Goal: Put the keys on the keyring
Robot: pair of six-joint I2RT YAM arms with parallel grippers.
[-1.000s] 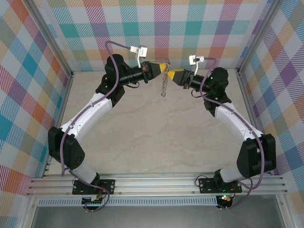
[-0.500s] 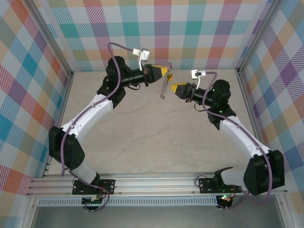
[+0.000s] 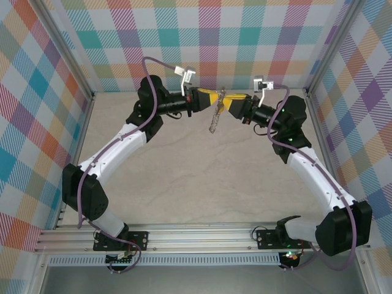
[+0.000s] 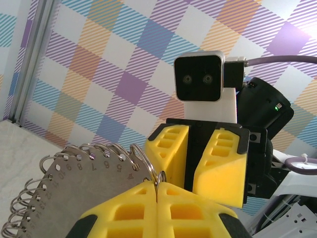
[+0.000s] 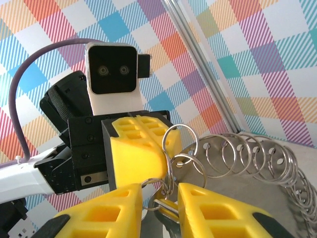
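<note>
Above the far edge of the table point(image 3: 184, 184), the right gripper point(image 3: 228, 101) has come back up and now meets the left gripper point(image 3: 212, 97) tip to tip, so threading can start. The left fingers are pressed together on the keyring point(image 3: 213, 116), which hangs down. The right fingers sit a little apart around a metal bit, maybe the key point(image 5: 167, 206); I cannot tell if they pinch it.

Plaid walls point(image 3: 245, 37) enclose a beige tabletop point(image 3: 202, 184).
</note>
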